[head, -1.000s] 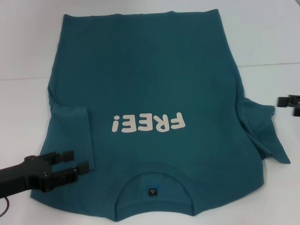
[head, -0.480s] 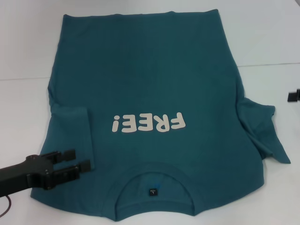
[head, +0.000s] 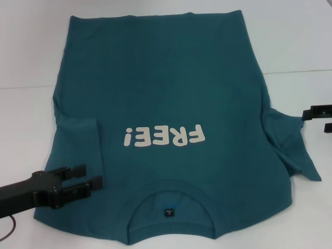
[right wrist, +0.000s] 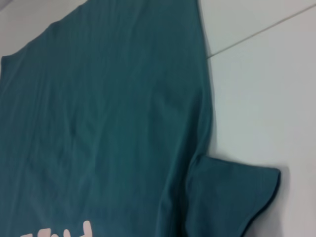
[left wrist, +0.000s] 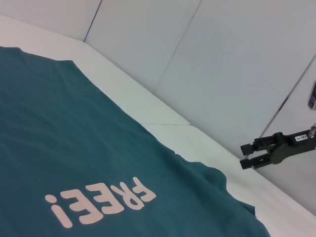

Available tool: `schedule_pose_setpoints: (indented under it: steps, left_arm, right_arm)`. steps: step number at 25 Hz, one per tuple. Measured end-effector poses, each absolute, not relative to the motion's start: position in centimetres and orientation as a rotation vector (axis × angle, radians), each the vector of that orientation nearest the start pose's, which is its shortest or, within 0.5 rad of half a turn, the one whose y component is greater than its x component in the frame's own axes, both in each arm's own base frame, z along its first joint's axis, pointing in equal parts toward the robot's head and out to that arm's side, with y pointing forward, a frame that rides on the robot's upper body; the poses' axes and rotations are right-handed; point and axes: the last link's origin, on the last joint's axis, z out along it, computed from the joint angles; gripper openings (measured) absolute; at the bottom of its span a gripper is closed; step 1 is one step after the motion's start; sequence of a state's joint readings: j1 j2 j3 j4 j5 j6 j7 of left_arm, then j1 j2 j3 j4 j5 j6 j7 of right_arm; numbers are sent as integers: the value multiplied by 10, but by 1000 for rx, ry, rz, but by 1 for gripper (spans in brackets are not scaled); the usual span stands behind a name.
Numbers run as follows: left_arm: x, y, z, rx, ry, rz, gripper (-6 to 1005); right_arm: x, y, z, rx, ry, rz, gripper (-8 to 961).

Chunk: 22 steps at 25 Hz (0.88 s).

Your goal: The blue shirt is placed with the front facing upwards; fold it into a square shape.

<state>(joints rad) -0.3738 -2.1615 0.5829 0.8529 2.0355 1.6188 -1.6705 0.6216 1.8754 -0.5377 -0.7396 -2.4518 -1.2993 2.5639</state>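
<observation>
Blue shirt (head: 166, 104) flat on white table (head: 295, 41), print up.
Head view: shirt fills frame centre; left gripper (head: 89, 176), fingers apart, empty, lower left over the shirt; right gripper (head: 317, 118) at right edge, released. Left wrist view: right gripper (left wrist: 248, 155) at right, open beyond the shirt (left wrist: 74, 148). Right wrist view: shirt (right wrist: 108, 123) left, sleeve lower right.

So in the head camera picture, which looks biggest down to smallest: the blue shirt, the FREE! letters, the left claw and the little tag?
1. the blue shirt
2. the left claw
3. the FREE! letters
4. the little tag
</observation>
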Motion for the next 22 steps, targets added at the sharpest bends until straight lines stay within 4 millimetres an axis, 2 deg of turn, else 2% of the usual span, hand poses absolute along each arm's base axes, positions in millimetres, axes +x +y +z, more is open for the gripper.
schedule_pose_setpoints:
  steps: [22]
  left_arm:
    - [-288, 300, 7, -2499, -1080, -783, 751]
  right_arm:
    - [334, 410, 70, -1809, 1766, 283, 867]
